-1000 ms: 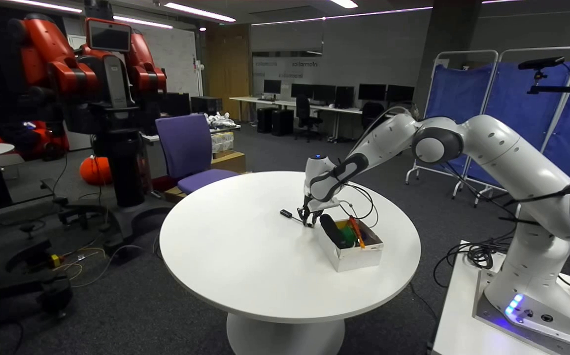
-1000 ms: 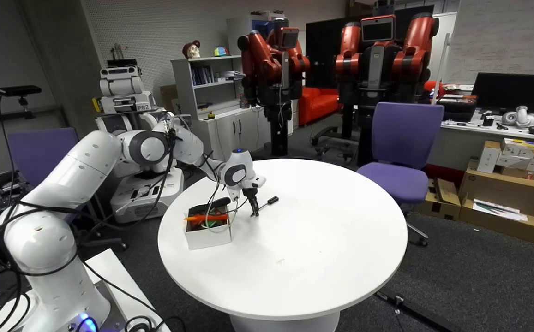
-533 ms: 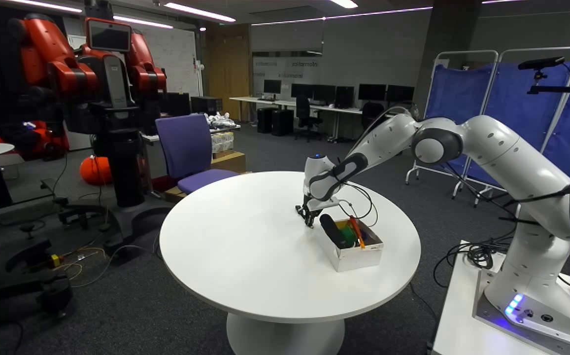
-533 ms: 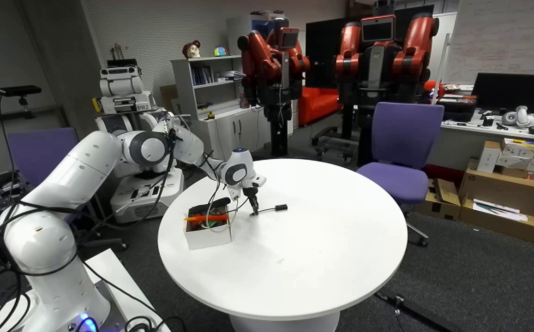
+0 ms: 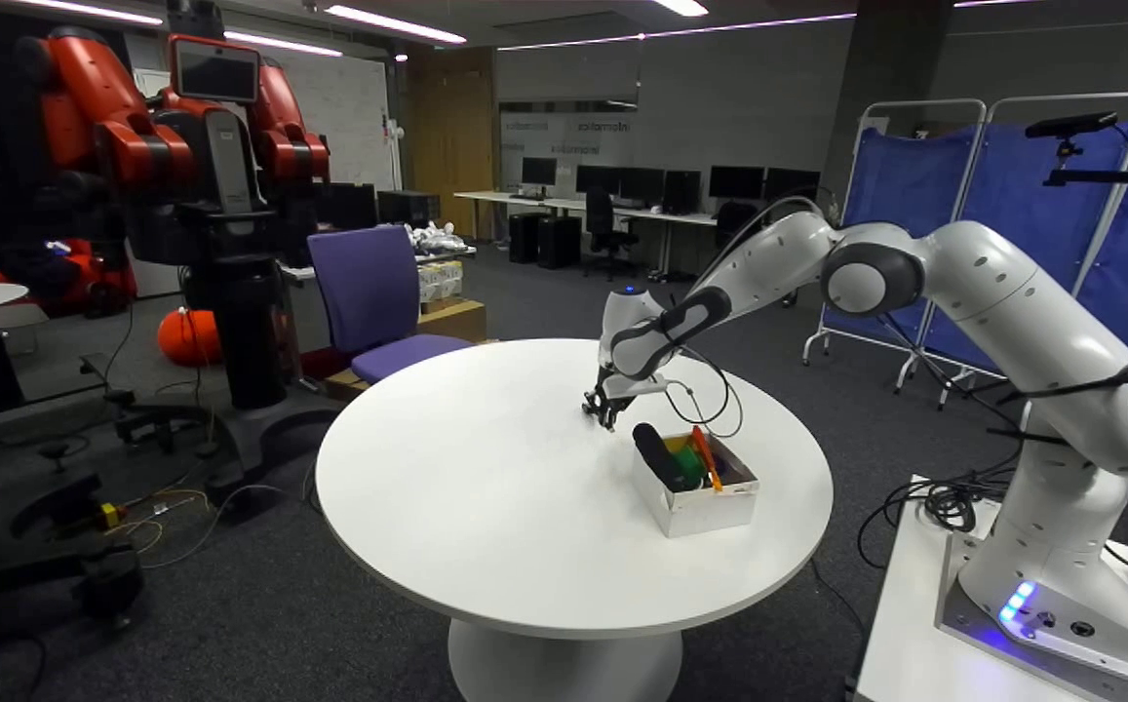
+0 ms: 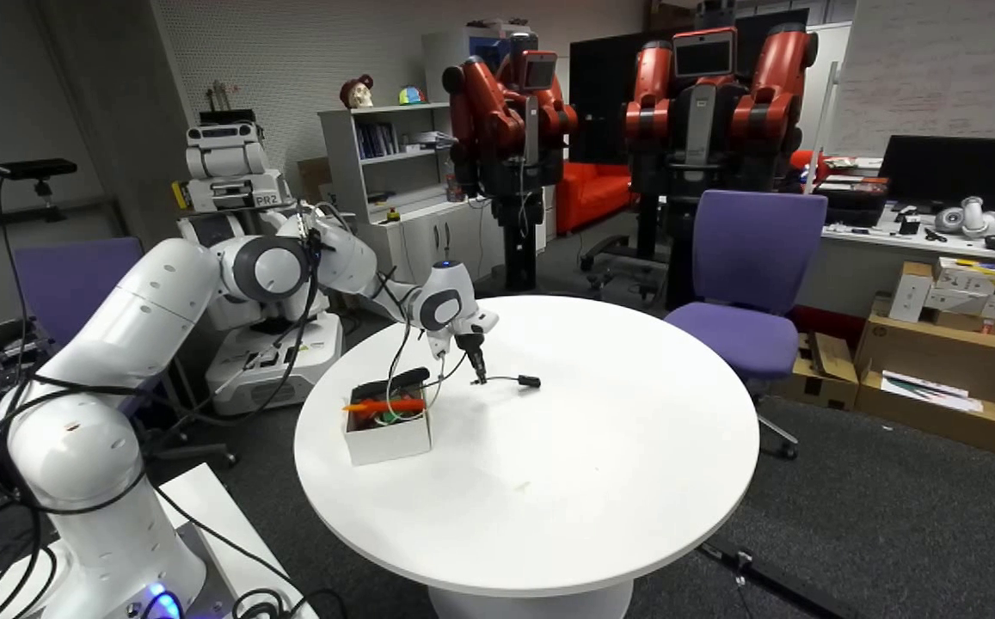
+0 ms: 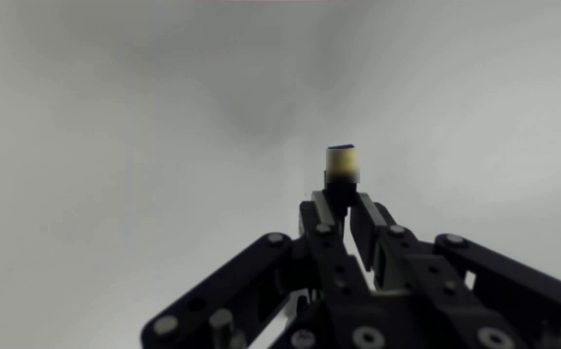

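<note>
A black-handled tool (image 6: 528, 381), held near the white box (image 6: 389, 444) by narrowed fingers (image 7: 372, 211) at one end only, could be twisted loose by its overhang's leverage.

Gripper (image 7: 345, 208): black, dull grey studs. Tool (image 6: 529, 381): black handle, dark shaft. Blurred end (image 7: 342, 162) past the gripper, wrist view: yellow over black, thin dark-blue edge. Surface (image 6: 600, 499): plain white, shaded soft grey in the wrist view. Box (image 5: 712, 514): white walls; in it, black item (image 5: 659, 458), orange item (image 5: 705, 454), green item (image 5: 688, 466). Arm (image 5: 983, 278): glossy white, dark-grey joint bands; lights (image 5: 1017, 602) on its base blue. Chair (image 5: 369, 288): purple. Standing robot (image 5: 222, 146): red and black, grey chest panel. Screens (image 5: 1017, 214): blue cloth, white frames. Carpet (image 5: 778, 643): dark grey, mottled.
</note>
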